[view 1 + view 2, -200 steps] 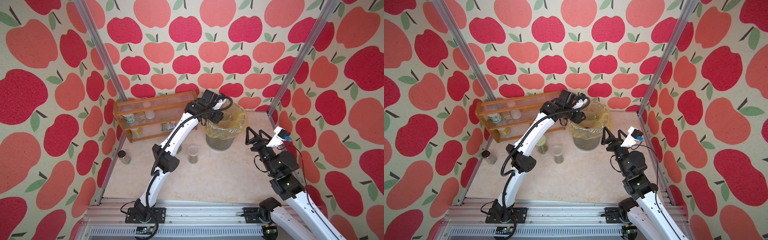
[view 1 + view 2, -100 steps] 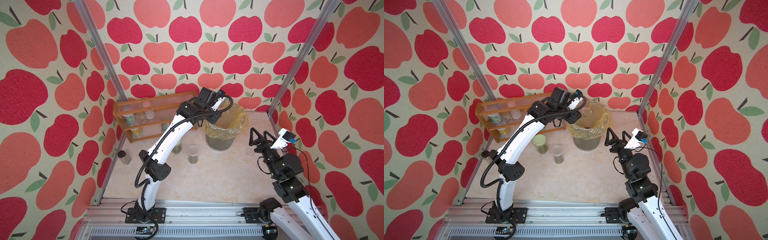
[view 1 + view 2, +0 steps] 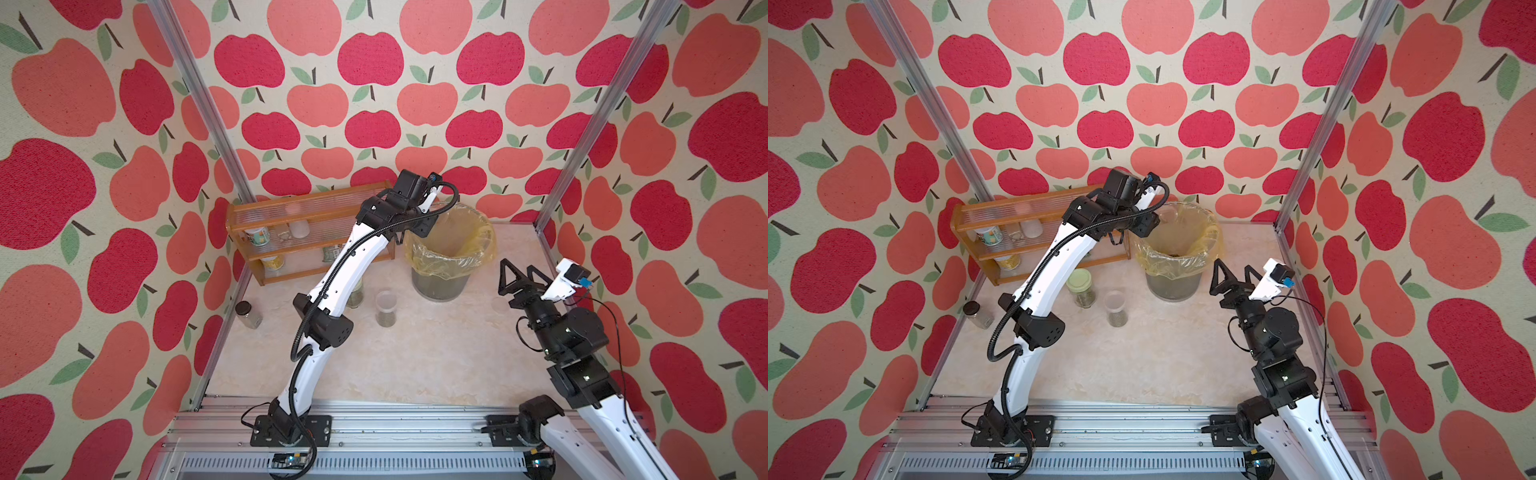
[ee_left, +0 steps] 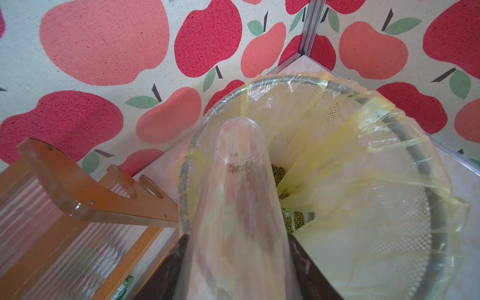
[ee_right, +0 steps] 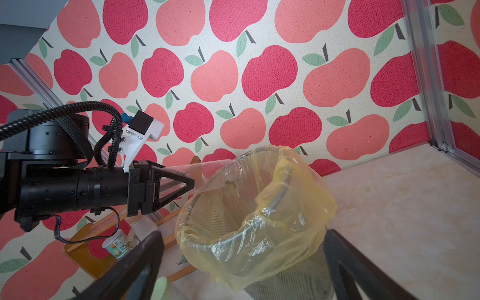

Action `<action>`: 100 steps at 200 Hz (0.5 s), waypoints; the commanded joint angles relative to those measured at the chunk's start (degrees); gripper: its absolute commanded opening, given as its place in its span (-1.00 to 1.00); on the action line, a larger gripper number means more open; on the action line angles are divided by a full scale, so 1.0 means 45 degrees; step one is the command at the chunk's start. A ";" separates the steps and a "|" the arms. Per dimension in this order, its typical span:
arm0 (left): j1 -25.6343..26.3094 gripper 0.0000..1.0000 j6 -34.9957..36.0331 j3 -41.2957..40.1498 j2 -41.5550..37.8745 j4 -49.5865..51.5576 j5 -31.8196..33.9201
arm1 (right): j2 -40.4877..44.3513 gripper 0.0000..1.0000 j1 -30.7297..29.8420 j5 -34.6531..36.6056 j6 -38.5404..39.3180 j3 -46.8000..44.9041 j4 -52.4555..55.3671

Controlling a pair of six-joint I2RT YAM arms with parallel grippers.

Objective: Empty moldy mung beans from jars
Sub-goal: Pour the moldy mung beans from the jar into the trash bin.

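Pale marbled bench (image 3: pixel 415 365), apple-print walls (image 3: pixel 374 62). Left pincer (image 5: pixel 189 183) clamped on tall tube (image 4: pixel 239 197), mouth tipped over lined bin (image 3: pixel 1177 266); mung beans (image 4: pixel 279 174) lie inside bin. Right pincer (image 3: pixel 517 267) wide open, empty. Green-lid jar (image 3: pixel 1080 286) and short cylinder (image 3: pixel 1116 307) stand near rack (image 3: pixel 307 208).

Apple-printed walls (image 3: pixel 374 104) enclose a pale marbled tabletop (image 3: pixel 415 365), aluminium posts (image 3: pixel 199 97) at its far corners. A wooden rack (image 3: pixel 311 216) stands in the far left corner.

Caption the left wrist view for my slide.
Left gripper holds a nearly empty tube over the lined bin, beans at its bottom.
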State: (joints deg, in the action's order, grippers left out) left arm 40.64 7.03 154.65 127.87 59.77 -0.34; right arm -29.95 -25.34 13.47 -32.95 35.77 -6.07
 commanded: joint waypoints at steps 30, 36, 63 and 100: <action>-0.0291 -0.16 -0.0420 -0.2940 -0.2163 -0.2480 -0.1573 | 0.0159 0.99 0.0144 0.0170 0.0138 0.0595 0.0396; -0.0482 -0.18 -0.0551 -0.2408 -0.1802 -0.2146 -0.1955 | 0.0138 0.99 0.0144 0.0153 0.0144 0.0620 0.0392; -0.0452 -0.21 -0.0721 -0.0607 -0.0885 -0.0584 -0.2040 | 0.0108 0.99 0.0180 0.0144 0.0214 0.0703 0.0505; 0.0225 -0.17 -0.0198 -0.3104 -0.2193 -0.2075 -0.1171 | 0.0230 0.99 0.0204 0.0310 0.0216 0.0587 0.0586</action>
State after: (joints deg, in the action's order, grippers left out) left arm 39.16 5.52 145.45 120.79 53.08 -6.22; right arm -29.47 -24.95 13.67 -32.80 37.34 -4.14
